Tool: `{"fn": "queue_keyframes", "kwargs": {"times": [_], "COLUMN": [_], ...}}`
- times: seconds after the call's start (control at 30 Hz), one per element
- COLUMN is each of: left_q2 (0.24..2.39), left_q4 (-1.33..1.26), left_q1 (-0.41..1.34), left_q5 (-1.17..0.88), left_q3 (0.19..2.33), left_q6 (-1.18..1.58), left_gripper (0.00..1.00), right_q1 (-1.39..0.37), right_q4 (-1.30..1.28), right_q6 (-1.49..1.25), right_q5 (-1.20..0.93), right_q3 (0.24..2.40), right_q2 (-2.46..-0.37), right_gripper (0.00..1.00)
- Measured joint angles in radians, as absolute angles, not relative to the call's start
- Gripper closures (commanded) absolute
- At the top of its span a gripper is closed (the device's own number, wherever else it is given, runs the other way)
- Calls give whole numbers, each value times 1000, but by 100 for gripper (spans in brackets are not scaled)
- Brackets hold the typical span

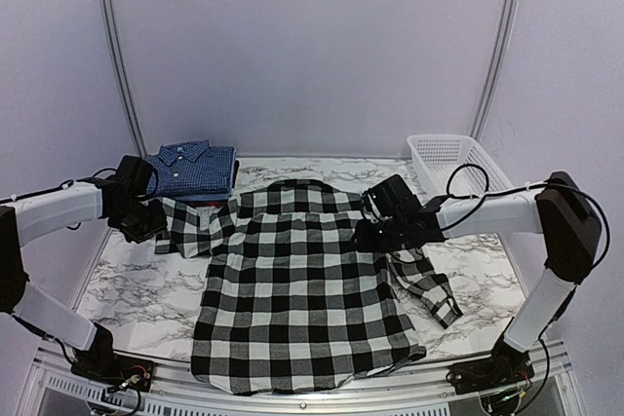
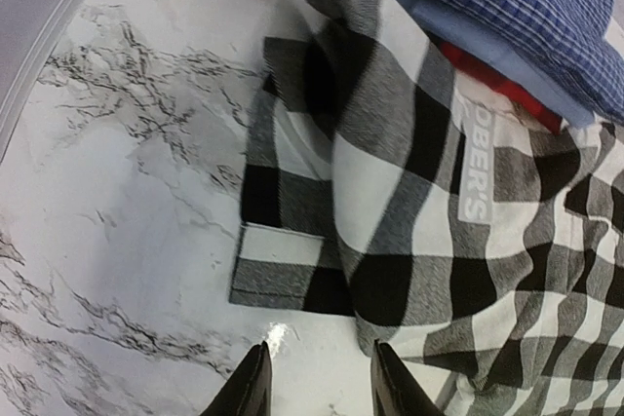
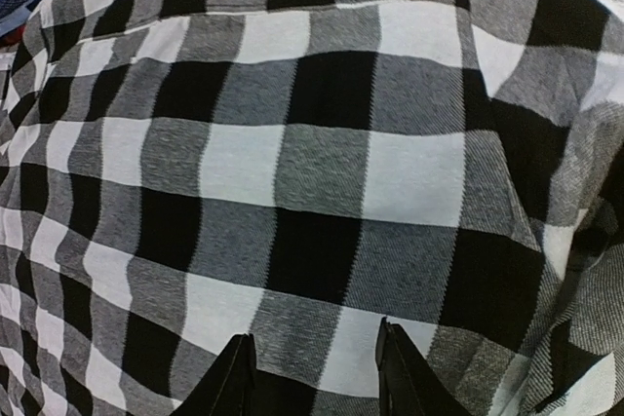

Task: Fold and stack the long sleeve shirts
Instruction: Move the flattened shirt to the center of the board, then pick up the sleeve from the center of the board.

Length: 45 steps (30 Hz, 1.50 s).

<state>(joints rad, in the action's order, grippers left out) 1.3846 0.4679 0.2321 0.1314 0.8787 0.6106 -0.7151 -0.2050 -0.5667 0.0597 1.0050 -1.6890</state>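
A black-and-white checked long sleeve shirt (image 1: 302,289) lies spread flat on the marble table, collar toward the back. Its left sleeve (image 1: 190,226) is bunched beside the body, cuff (image 2: 283,270) flat on the table, white lettering (image 2: 475,168) showing. Its right sleeve (image 1: 429,289) trails to the right. A folded dark blue checked shirt (image 1: 195,168) rests at the back left. My left gripper (image 2: 321,348) stands open just short of the cuff, bare table between its fingers. My right gripper (image 3: 314,330) is open over the checked cloth near the right shoulder (image 1: 366,233).
A white mesh basket (image 1: 453,158) stands at the back right corner. Something red (image 2: 487,75) peeks out under the blue shirt. Bare marble table (image 1: 127,284) shows left of the shirt. The shirt's hem (image 1: 292,377) reaches the table's near edge.
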Motion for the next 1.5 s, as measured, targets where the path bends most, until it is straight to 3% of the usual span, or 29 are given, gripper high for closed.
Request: {"fn": "queue_keyframes", "kwargs": {"times": [0.3,0.67,1.17,1.27,1.43,1.5], "left_q2": [1415,1512,1579,1586,1595,1594], "left_q4": [335,248,205,197,179,179], "left_q1": [84,70,78,93,121,126], "left_q5": [67,25,23,27,36,44], "left_q3": [820,799,767,765,765,762], "left_q6": [619,641,649,651,661,667], "left_gripper": [68,70,71,76,99,100], "right_q1": [-604,-482,-670,-693,-717,-728], "right_q4": [-127,-80,-205,-213,-227,-236], "right_q6": [-566,-541,-471,-469,-469,-469], "right_q5": [18,6,39,47,53,54], "right_q3": [836,774,997,1026,1056,1063], "right_q2": [-1686,-1645,-1654,-1673,-1711,-1716], "right_gripper": [61,56,53,53,53,53]}}
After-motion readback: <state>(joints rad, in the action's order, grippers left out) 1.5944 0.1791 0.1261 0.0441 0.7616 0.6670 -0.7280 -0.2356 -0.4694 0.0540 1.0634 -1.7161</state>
